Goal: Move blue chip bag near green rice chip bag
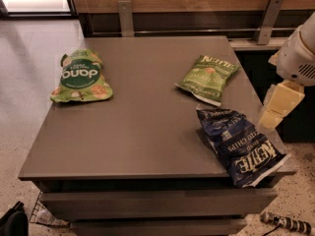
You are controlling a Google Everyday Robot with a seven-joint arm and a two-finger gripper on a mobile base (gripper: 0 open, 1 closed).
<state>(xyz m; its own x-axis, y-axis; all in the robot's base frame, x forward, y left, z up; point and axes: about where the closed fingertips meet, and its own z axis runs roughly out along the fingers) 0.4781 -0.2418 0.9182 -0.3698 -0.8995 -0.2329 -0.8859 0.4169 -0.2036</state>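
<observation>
The blue chip bag (242,146) is dark navy with white "Kettle" lettering. It lies flat at the table's front right corner, and its lower end hangs over the edge. The green rice chip bag (81,76) is a bright green pouch with a dark-green circle. It lies flat at the table's left side, far from the blue bag. My gripper (279,104) is cream-coloured and hangs below the white arm (300,53). It is off the table's right edge, just right of and above the blue bag, and touches nothing.
An olive-green Kettle bag (208,78) lies on the grey table (142,127) between the two bags, just behind the blue one. A wood-panelled wall with two metal brackets (125,16) runs along the back. Floor lies to the left.
</observation>
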